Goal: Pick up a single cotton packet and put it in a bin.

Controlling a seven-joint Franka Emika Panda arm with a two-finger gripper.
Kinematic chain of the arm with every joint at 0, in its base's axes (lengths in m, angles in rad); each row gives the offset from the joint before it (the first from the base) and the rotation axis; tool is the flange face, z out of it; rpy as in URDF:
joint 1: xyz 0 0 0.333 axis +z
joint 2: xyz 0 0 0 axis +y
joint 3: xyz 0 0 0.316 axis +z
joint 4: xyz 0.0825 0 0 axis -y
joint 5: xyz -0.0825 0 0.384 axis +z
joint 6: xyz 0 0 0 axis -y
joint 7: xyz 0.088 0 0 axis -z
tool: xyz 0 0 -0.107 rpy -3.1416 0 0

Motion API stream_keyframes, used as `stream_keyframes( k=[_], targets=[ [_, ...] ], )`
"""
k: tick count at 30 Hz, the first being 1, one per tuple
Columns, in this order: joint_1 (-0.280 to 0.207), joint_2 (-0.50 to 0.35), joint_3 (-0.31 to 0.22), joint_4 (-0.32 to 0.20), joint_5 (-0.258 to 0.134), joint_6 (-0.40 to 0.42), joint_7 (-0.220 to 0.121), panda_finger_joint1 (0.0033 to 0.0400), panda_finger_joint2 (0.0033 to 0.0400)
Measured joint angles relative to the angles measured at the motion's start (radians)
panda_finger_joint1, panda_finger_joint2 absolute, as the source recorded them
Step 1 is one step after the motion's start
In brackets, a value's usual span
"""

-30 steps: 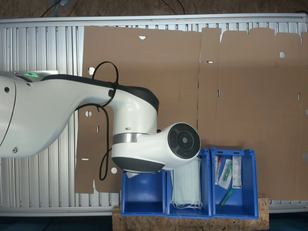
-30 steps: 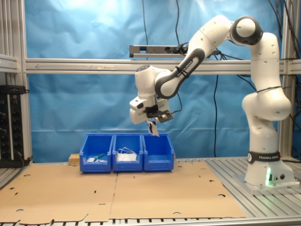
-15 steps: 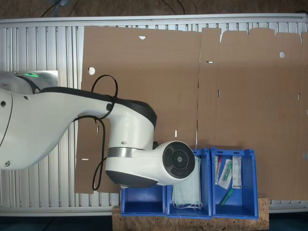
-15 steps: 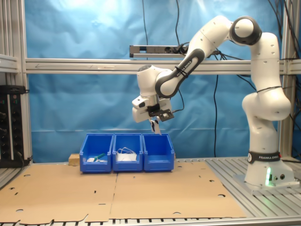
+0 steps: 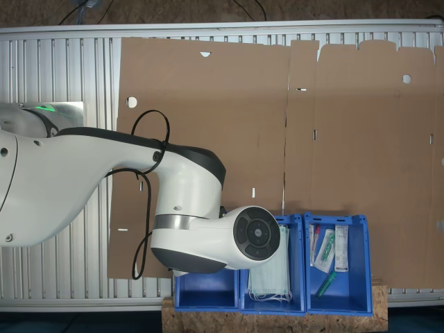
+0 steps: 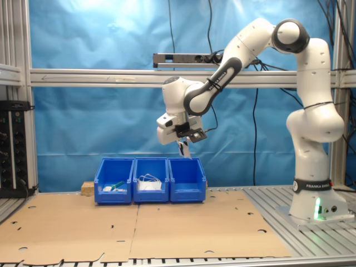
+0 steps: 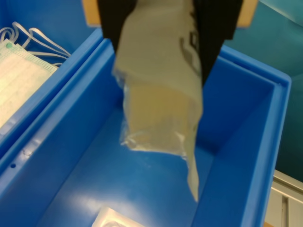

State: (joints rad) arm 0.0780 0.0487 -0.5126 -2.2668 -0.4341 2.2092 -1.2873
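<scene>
In the wrist view my gripper [image 7: 163, 28] is shut on the cotton packet [image 7: 161, 109], a flat pale packet with black print that hangs down from the black fingers [image 7: 215, 23]. Directly under it lies the bin [image 7: 251, 142], a blue crate whose floor holds a small clear packet [image 7: 116, 220]. In the second exterior view the gripper [image 6: 181, 144] holds the packet [image 6: 183, 151] in the air a little above the bin [image 6: 187, 181], the one of three at the row's end nearer the robot base. In the first exterior view the arm covers most of this bin [image 5: 208, 286].
The middle crate [image 6: 151, 181] holds pale green face masks [image 7: 19, 80] [image 5: 270, 270]. The crate beyond it [image 5: 338, 277] holds syringes and narrow packets. Flat cardboard sheets [image 6: 183, 225] cover the table before the crates. A blue curtain and metal frame stand behind.
The arm shifted slightly over the end bin a second ago. It has since held almost still with the packet in its grip.
</scene>
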Motion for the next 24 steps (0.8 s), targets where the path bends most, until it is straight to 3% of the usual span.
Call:
stream_keyframes(
  k=[16, 17, 22, 23, 24],
  targets=[
    [0.000, 0.000, 0.000, 0.000, 0.000, 0.000, -0.007, 0.0058, 0.0058],
    [0.000, 0.000, 0.000, 0.000, 0.000, 0.000, -0.007, 0.0124, 0.0124],
    [0.000, 0.000, 0.000, 0.000, 0.000, 0.000, -0.007, 0.0124, 0.0124],
    [0.000, 0.000, 0.000, 0.000, 0.000, 0.000, -0.007, 0.0205, 0.0205],
    [0.000, 0.000, 0.000, 0.000, 0.000, 0.000, -0.007, 0.0205, 0.0205]
  ],
)
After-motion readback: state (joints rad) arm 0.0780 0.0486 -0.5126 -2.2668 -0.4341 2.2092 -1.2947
